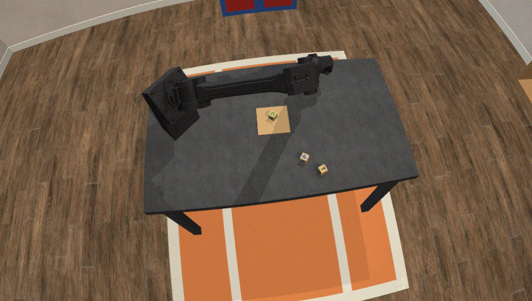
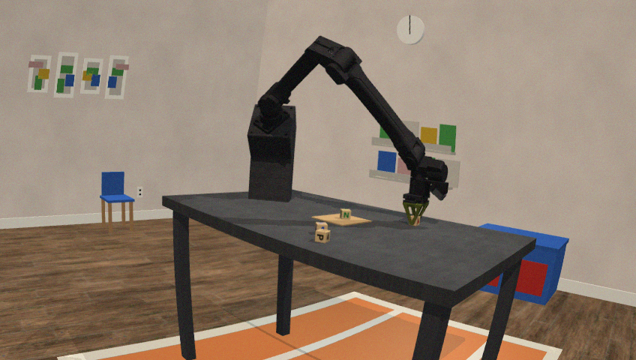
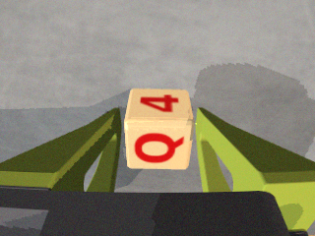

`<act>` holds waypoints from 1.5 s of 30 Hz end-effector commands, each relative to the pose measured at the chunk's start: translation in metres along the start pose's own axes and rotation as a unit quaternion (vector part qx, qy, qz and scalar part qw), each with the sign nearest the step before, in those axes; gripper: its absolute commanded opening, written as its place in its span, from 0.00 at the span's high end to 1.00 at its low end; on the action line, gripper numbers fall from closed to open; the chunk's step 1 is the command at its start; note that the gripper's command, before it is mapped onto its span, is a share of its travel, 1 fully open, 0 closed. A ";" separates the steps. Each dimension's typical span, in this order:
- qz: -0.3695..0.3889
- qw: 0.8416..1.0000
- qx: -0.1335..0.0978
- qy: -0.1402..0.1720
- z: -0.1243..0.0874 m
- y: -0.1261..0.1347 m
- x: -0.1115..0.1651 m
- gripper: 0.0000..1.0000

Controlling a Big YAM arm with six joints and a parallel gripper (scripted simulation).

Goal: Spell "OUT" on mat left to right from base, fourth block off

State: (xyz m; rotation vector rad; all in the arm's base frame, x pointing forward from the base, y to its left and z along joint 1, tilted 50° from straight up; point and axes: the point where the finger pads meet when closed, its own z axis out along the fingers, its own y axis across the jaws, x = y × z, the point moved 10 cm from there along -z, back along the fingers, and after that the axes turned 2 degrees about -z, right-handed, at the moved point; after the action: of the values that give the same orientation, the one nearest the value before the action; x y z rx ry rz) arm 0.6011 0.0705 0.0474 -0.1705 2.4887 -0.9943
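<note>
My gripper (image 3: 158, 117) points down at the far side of the table, beyond the tan mat (image 1: 272, 121). Its green fingers stand a little apart from a wooden block (image 3: 157, 138) that shows a red Q and a red 4. The block rests on the table between them. In the exterior view the gripper (image 2: 415, 213) is low over this block (image 2: 416, 220); in the overhead view the arm hides both. A block with a green U on top (image 1: 273, 115) lies on the mat. The P block (image 1: 304, 157) and the T block (image 1: 322, 169) lie off the mat, near the front.
The robot's base (image 1: 172, 102) stands at the table's left end, and the arm (image 1: 253, 81) stretches along the far edge. The far table edge is close behind the gripper. A blue and red box (image 2: 531, 262) stands on the floor beyond the table.
</note>
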 end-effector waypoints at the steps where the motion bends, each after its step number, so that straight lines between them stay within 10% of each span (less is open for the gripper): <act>1: 0.001 1.000 0.001 -0.004 0.006 0.000 -0.003 0.56; 8: 0.001 1.000 0.001 -0.004 0.006 0.000 -0.003 0.56; 9: 0.001 1.000 0.001 -0.004 0.006 0.000 -0.003 0.05; 45: 0.000 1.000 -0.005 -0.017 -0.035 0.004 -0.009 0.05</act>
State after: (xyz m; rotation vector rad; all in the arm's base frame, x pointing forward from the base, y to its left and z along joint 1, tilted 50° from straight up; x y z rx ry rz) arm 0.5970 0.0759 0.0510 -0.1792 2.4887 -0.9967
